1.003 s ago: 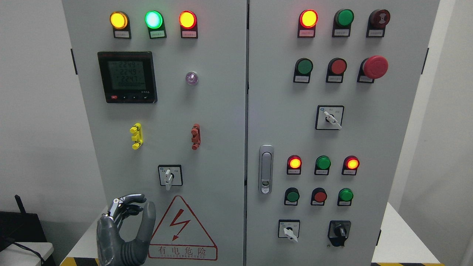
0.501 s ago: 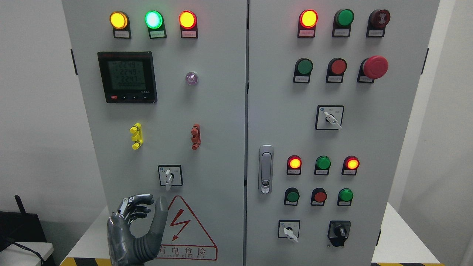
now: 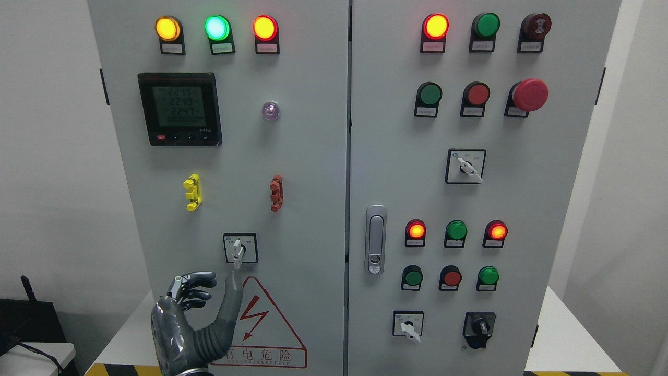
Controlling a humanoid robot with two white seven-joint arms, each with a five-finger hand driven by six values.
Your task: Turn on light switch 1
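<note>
A grey electrical cabinet (image 3: 302,156) fills the head view. On its left door a small rotary selector switch (image 3: 239,248) in a black square frame has its white lever pointing down. My left hand (image 3: 195,318) rises from the lower left, just below and left of that switch. Its thumb (image 3: 232,297) points up, its tip at the lower end of the lever with no gap seen between them. Its fingers (image 3: 193,287) are curled and hold nothing. The right hand is out of view.
Above the switch are yellow (image 3: 192,192) and red (image 3: 276,193) terminals, a digital meter (image 3: 180,108) and three lit lamps. A warning triangle (image 3: 255,324) lies right of the hand. The right door carries a latch (image 3: 376,239), several buttons, lamps and rotary switches.
My left hand has moved up and to the right across the frames. Its thumb has come from below left of the switch to just under the lever.
</note>
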